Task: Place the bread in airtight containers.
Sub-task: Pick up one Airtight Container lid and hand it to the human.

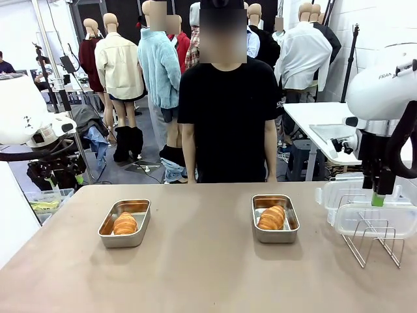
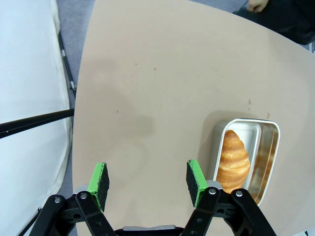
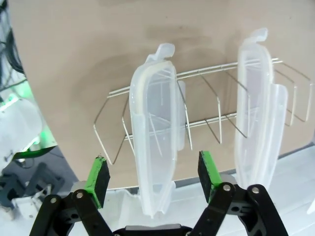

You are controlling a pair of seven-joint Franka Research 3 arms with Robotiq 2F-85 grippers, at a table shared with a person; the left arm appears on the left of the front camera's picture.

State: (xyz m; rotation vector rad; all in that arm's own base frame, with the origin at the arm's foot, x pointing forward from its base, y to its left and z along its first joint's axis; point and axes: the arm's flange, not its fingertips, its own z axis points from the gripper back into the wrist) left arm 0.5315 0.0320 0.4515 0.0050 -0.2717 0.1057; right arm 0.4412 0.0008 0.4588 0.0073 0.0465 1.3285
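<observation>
Over the right end of the tan desk (image 1: 208,280), hanging the right hand (image 3: 153,172) high, spread wide and holding nothing, green pads flanking the nearer clear plastic clip lid (image 3: 155,113) without touching it. Parked on edge in the thin wire rack (image 3: 206,73), presumably to offer an upright rim for a pinch from above. Reads as lining up a lid pick. Tight there: second clear lid (image 3: 256,113) just beside, rack wires around, desk edge near.

Bread in place already: one golden-brown ridged croissant (image 1: 124,223) inside the left stainless-steel tin (image 1: 104,228), another croissant (image 1: 272,218) inside the right stainless-steel tin (image 1: 294,225), both uncovered. Plenty of bare desk between and in front of the tins for carrying a lid across.

Over at the left, hovering the left hand (image 2: 147,178) wide and empty above bare desk, just beside the left tin, well apart from the person (image 1: 228,117) standing at the far side.
</observation>
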